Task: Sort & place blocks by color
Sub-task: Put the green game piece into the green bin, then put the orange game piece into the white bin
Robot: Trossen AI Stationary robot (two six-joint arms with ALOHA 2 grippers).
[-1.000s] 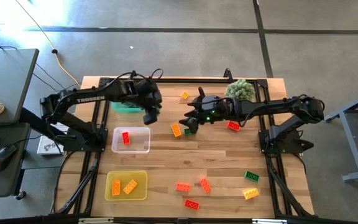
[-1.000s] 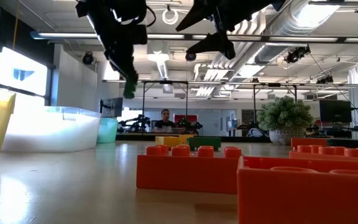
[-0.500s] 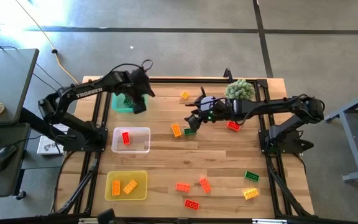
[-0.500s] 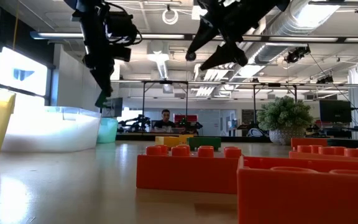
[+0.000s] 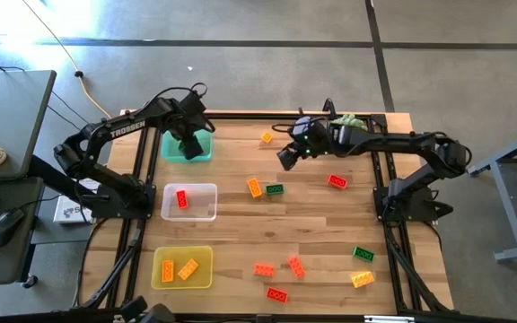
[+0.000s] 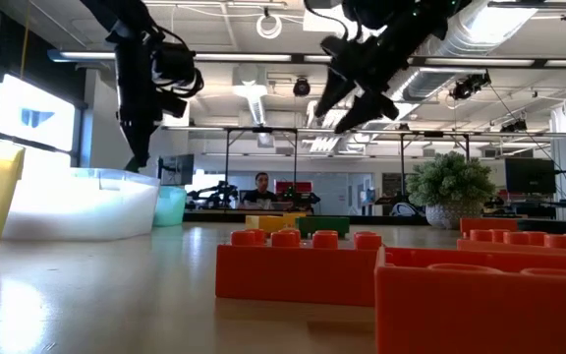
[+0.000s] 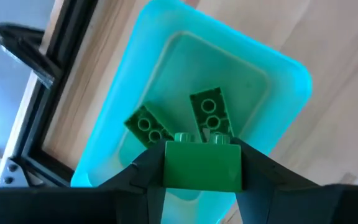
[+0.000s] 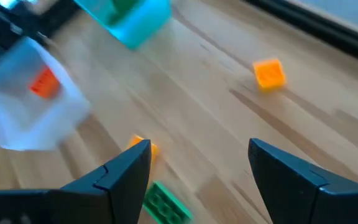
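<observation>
While the left gripper (image 7: pixel 202 163) hung over the green tray (image 7: pixel 278 68), it pinched a green block (image 7: pixel 202 164) above two green blocks (image 7: pixel 211 113) lying inside; the right gripper (image 8: pixel 197 163) hovered wide open, empty, above the table (image 5: pixel 312 224)

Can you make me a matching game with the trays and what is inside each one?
Things:
1. green tray
2. clear tray
3. yellow tray
4. left gripper

What goes with it:
A. one red block inside
B. a green block between its fingers, above a tray
C. two orange-yellow blocks inside
D. two green blocks lying inside

Pairs: 1-D, 2-A, 3-C, 4-B
</observation>
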